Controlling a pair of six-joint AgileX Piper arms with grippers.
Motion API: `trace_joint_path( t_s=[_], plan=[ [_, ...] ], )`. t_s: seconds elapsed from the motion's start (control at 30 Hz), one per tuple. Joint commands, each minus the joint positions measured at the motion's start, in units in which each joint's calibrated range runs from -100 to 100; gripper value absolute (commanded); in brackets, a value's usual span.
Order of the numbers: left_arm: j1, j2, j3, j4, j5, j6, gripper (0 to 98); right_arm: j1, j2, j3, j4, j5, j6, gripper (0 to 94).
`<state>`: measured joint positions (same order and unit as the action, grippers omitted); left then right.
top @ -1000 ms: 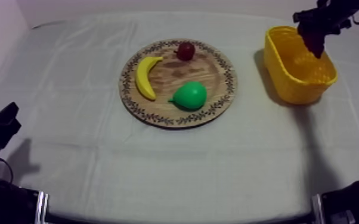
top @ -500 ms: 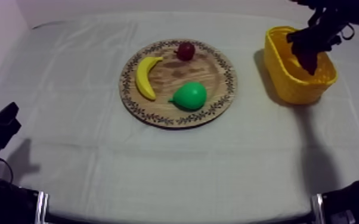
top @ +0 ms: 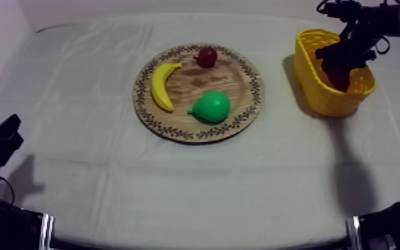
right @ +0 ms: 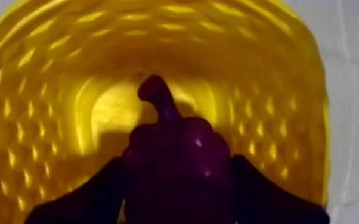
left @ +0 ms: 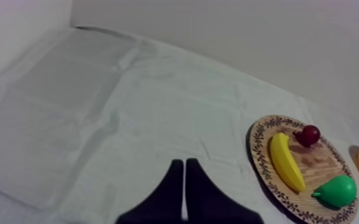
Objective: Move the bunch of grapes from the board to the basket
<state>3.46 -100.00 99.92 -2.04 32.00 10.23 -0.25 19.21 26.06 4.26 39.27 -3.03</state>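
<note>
From above, the right pincer (top: pixel 340 70) hangs in the yellow basket (top: pixel 312 85) by the far right corner of the bench (top: pixel 76 100). Left wrist view: the left pincer (left: pixel 185 167) is pressed together above the bench. Right wrist view: the right pincer pinches the bunch of grapes (right: pixel 176 158) inside the yellow basket.

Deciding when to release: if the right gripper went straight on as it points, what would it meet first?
Likely the floor of the yellow basket; the bunch of grapes in the right gripper would touch it first. Depth is unclear.
</note>
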Motion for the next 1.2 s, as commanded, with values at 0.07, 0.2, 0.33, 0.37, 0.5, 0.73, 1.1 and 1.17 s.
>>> trace_joint_path(
  t_s=[0.07, 0.2, 0.33, 0.37, 0.5, 0.73, 1.1, 1.17],
  plan=[
    [-0.02, 0.0, -0.03, 0.01, 0.01, -0.01, 0.1, -0.27, 0.05, 0.16, -0.37, -0.3, -0.21, 28.0],
    [-0.02, 0.0, -0.03, 0.01, 0.01, -0.02, 0.1, -0.47, 0.01, 0.22, -0.6, -0.3, -0.3, 28.3],
    [-0.02, 0.0, -0.03, 0.01, 0.01, 0.0, 0.1, -0.47, -0.01, 0.35, -0.51, -0.52, -0.7, 36.4],
    [-0.02, 0.0, -0.03, 0.01, 0.01, 0.0, 0.1, -0.37, -0.02, 0.38, -0.44, -0.68, -0.95, 43.0],
    [-0.02, 0.0, -0.03, 0.01, 0.01, 0.01, 0.1, 0.29, -0.15, 0.58, -0.5, -1.69, -1.39, 65.1],
    [-0.02, 0.0, -0.03, 0.01, 0.01, 0.01, 0.1, 1.47, -1.23, -0.02, -1.47, -2.82, -0.43, 77.6],
    [-0.02, 0.0, -0.03, 0.01, 0.01, 0.01, 0.1, 1.56, -6.3, 2.01, -3.05, -3.16, 1.91, 75.5],
    [-0.02, 0.0, -0.03, 0.01, 0.01, 0.01, 0.1, 1.38, -7.95, 2.8, -3.21, -3.19, 2.13, 74.0]
  ],
)
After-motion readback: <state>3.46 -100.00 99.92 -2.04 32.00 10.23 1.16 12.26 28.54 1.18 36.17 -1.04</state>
